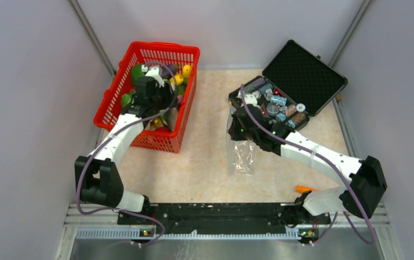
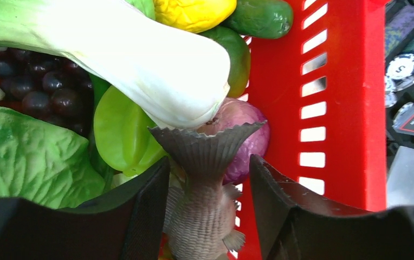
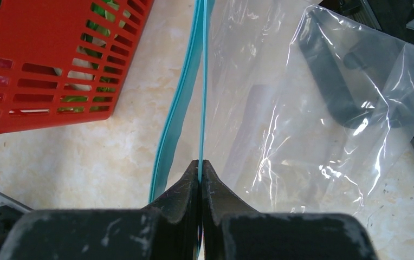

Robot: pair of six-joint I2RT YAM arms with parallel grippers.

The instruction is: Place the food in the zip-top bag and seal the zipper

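Note:
The food lies in the red mesh basket (image 1: 164, 47). In the left wrist view I see a white-stemmed bok choy (image 2: 140, 59), dark grapes (image 2: 37, 81), leafy greens (image 2: 26, 157), a yellow piece (image 2: 194, 11), a dark green cucumber (image 2: 262, 16), a purple round piece (image 2: 251, 141) and a grey toy fish (image 2: 199, 216). My left gripper (image 2: 207, 162) is open inside the basket, its jaws either side of the fish's tail, with a gap on the right. My right gripper (image 3: 200, 162) is shut on the light-blue zipper (image 3: 204, 81) of the clear zip-top bag (image 3: 313, 108), which hangs empty over the table (image 1: 241, 157).
The basket's red wall (image 2: 351, 108) stands just right of my left fingers. An open black case (image 1: 302, 70) of small trinkets sits at the back right, behind the bag. An orange stick-like tool (image 1: 304, 189) lies near the right arm's base.

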